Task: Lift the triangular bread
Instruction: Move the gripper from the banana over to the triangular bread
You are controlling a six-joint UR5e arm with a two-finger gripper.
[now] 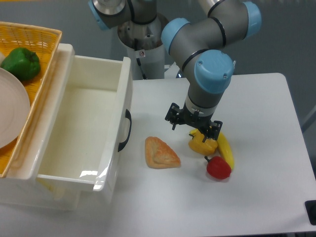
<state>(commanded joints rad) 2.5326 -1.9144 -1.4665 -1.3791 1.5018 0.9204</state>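
The triangular bread (160, 153) lies flat on the white table, golden-brown with a paler centre, just right of the white bin. My gripper (194, 124) hangs above and to the right of it, over the lumpy yellow item (201, 143). Its jaws look spread open and hold nothing. The gripper is apart from the bread, with a small gap of table between them. The arm's wrist hides part of the table behind the gripper.
A banana (226, 150) and a red round fruit (218, 168) lie right of the bread. A large white bin (84, 133) with a black handle stands at the left. Left of it a yellow basket (34, 37) holds a green pepper (19, 63) and a white plate (7, 108).
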